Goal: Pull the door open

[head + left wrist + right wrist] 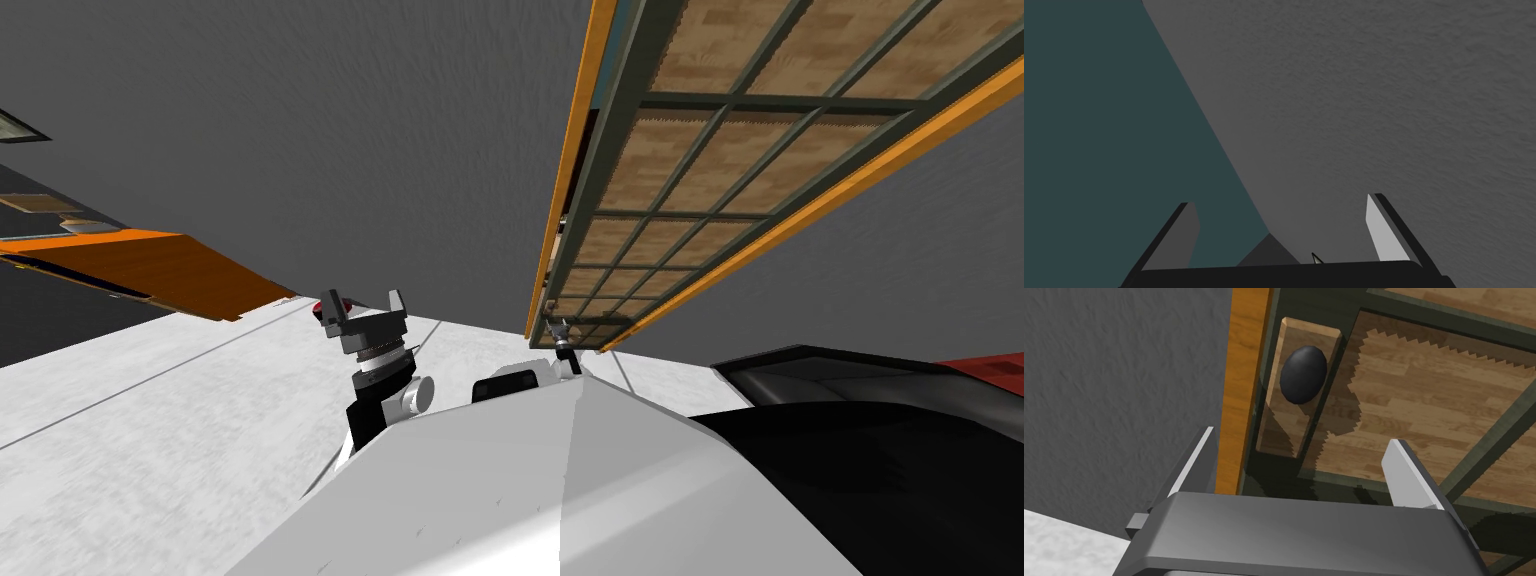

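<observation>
The door (700,150) has wood-look panels in a dark green grid, with an orange jamb (570,150) along its edge. In the right wrist view a dark round knob (1303,374) sits on a wooden plate (1294,418) close to the orange jamb (1241,388). My right gripper (1299,468) is open and a short way back from the knob, roughly in line with it and touching nothing. The same gripper (562,335) shows small at the door's near edge. My left gripper (365,310) is held up to the left, open and empty (1281,232).
A grey wall (350,130) runs left of the door. An orange wooden piece of furniture (180,270) stands at the far left. A black and red object (850,380) lies close on my right. The floor (150,420) is white.
</observation>
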Available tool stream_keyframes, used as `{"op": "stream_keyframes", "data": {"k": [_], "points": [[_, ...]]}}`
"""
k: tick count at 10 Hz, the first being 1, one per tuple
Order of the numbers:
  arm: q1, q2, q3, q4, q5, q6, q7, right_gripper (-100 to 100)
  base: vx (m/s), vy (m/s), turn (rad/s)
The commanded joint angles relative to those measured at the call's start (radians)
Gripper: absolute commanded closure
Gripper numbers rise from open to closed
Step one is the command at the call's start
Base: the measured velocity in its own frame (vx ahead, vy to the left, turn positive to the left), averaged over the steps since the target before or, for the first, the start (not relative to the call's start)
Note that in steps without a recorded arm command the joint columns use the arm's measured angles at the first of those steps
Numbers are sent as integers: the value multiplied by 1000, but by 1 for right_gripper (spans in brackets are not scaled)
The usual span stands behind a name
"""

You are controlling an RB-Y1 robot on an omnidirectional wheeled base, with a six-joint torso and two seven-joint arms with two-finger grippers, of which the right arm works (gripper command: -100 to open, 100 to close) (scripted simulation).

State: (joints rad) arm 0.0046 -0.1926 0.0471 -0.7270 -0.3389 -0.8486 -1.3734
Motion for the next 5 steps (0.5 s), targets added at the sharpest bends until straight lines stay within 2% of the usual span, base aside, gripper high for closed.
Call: {"op": "stream_keyframes", "data": {"k": [1,5], "points": [[-3,1,5,3,-8,1,-29,-100,-50,-21,12],[-11,7,25,-3,-44,14,-133,-100,-62,-24,25]]}}
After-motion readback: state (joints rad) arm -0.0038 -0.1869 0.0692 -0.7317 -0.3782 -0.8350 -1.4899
